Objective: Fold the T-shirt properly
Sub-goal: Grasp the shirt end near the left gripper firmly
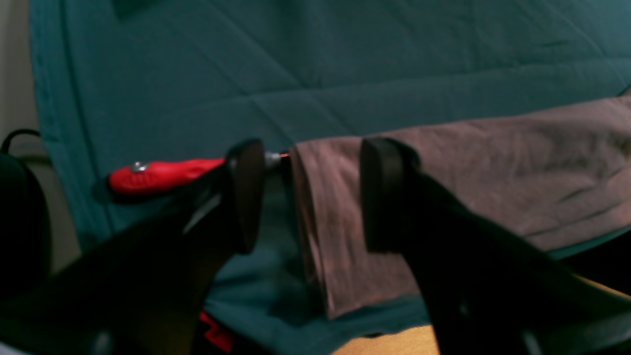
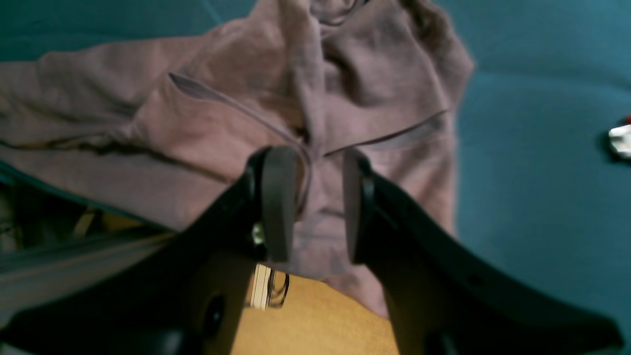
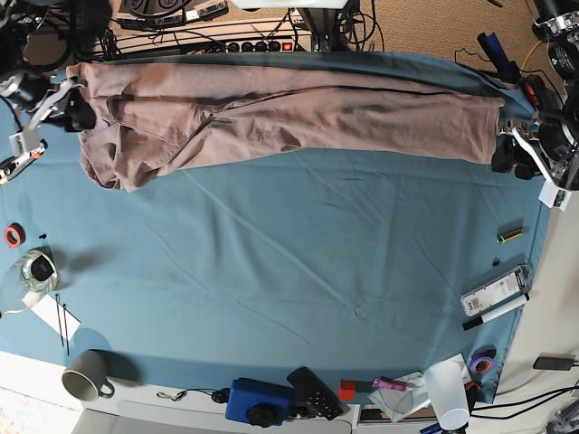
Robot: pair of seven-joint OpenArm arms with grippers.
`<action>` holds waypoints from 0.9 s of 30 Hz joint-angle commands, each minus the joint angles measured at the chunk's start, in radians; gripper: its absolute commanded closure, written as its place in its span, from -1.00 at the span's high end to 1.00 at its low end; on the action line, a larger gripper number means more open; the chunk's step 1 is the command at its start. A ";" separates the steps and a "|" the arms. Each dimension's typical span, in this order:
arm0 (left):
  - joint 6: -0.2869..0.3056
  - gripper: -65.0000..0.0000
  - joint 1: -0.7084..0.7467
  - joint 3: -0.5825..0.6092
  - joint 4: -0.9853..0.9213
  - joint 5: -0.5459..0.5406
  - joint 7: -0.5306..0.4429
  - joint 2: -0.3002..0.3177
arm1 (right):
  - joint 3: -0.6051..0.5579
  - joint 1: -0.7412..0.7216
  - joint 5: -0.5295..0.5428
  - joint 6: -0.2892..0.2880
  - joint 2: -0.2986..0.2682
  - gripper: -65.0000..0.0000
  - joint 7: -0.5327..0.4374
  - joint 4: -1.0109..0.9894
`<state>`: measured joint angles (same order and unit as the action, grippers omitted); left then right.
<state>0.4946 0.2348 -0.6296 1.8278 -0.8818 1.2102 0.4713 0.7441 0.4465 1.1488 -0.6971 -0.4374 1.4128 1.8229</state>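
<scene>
The mauve T-shirt [image 3: 289,113] lies stretched in a long wrinkled band along the far edge of the teal tablecloth [image 3: 271,271]. My left gripper [image 1: 315,167] is partly open at the shirt's right end [image 3: 516,149]. The folded edge of the T-shirt [image 1: 493,167] runs between and beyond its two fingers. My right gripper [image 2: 313,172] hovers at the bunched left end [image 3: 72,108], jaws partly apart, with the T-shirt [image 2: 222,113] showing in the gap. I cannot tell whether its pads touch the cloth.
A red-handled tool [image 1: 162,175] sits by the shirt's corner at the cloth's edge. Along the near side stand a grey mug [image 3: 86,384], a blue box [image 3: 262,402], a remote [image 3: 317,393] and a white cup [image 3: 448,393]. A marker [image 3: 493,312] lies at right.
</scene>
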 commanded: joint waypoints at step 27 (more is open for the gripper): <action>-0.094 -0.10 0.051 -0.008 -0.026 0.199 -0.003 -0.100 | -0.208 0.000 -0.256 -0.001 -0.021 -0.46 -0.162 -0.182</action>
<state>0.4000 0.2874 -0.6300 1.7897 -0.6731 1.2125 0.3546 0.5339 0.4431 0.9169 -0.7021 -0.4454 1.2369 1.6379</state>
